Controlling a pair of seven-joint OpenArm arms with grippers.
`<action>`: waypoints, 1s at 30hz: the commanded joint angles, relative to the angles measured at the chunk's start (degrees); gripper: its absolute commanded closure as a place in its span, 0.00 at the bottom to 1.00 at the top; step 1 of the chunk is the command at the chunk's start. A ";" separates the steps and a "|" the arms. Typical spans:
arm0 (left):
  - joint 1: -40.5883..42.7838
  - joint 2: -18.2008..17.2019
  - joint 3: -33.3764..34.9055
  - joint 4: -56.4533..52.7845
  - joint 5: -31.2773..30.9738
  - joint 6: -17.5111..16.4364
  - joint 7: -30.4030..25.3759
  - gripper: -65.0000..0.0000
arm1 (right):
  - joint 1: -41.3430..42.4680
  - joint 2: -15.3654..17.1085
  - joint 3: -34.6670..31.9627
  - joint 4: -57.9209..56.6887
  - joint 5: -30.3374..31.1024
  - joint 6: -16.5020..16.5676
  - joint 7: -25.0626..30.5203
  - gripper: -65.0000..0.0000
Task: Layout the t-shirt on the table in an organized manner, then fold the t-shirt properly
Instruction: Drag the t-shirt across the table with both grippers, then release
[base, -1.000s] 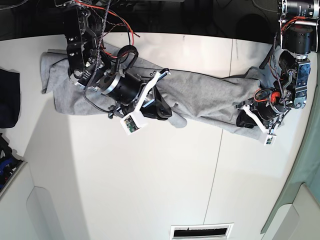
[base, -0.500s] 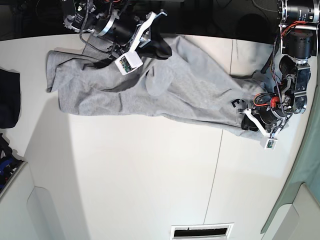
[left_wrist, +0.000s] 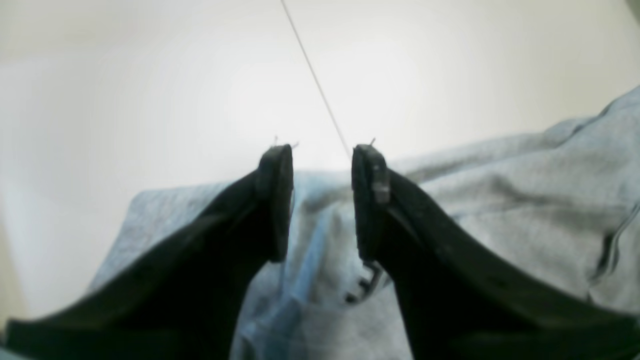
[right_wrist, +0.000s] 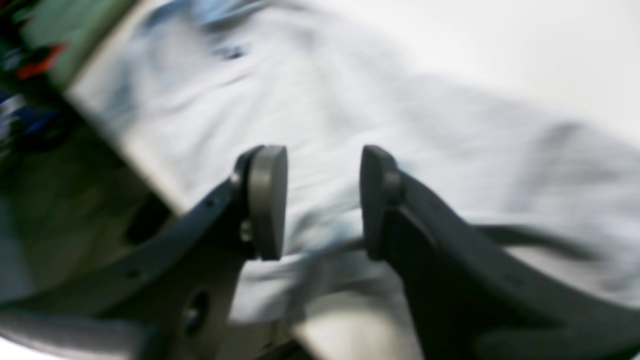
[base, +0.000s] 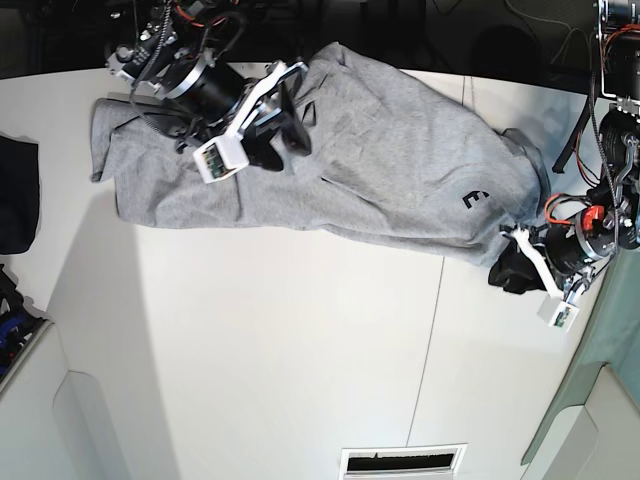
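A dark cloth (base: 17, 195) lies at the desk's (base: 300, 340) left edge and a pale green panel (base: 600, 370) borders its right side, both apart from the grey t-shirt (base: 400, 180). The shirt stretches long across the desk's far side in the base view, left to right, a black letter (base: 471, 199) showing near its right end. The right tool (right_wrist: 320, 200) hangs over the shirt's far-left part, released, nothing between its pads. The left tool (left_wrist: 320, 200), at the shirt's right end, straddles a fabric ridge, pads parted.
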 joint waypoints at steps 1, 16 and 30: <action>1.05 -0.96 -0.17 2.75 -0.98 -0.24 -0.39 0.65 | 0.83 0.00 1.46 0.96 0.48 0.04 1.33 0.63; 7.21 6.88 0.94 -0.26 1.46 -2.14 -3.98 0.53 | 3.43 4.28 22.64 -3.96 4.00 -1.86 -0.04 0.63; 3.76 6.88 8.81 -5.42 7.30 -2.99 -6.05 0.53 | 3.45 7.61 23.58 -10.43 4.48 -2.05 -0.39 0.49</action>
